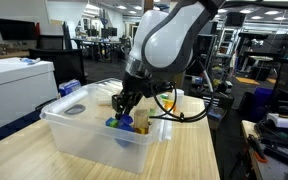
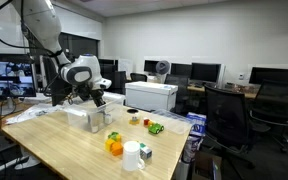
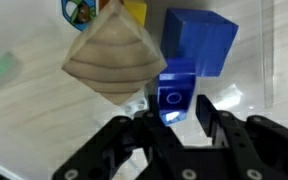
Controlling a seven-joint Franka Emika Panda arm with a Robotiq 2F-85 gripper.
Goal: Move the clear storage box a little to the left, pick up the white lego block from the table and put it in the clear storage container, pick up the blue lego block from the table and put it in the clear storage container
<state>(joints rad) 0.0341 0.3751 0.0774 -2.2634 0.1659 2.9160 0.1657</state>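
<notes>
Claw down inside the clear storage box, with the blue lego block between its fingers.

In an exterior view, the arm leans over the box, which sits on the wooden desk. The claw is below the thick rim, just above a cluster of coloured pieces on the box floor. The fingers are partly open. In an exterior view, the clear storage box sits under the arm towards the far part of the desk. It is well apart from a white cup and an orange-and-yellow toy near the front edge. In the wrist view, the claw is opening around the blue lego block, one finger on each side. Just beside it are a wooden block, a larger blue block and a yellow piece, with the translucent box floor beneath.
</notes>
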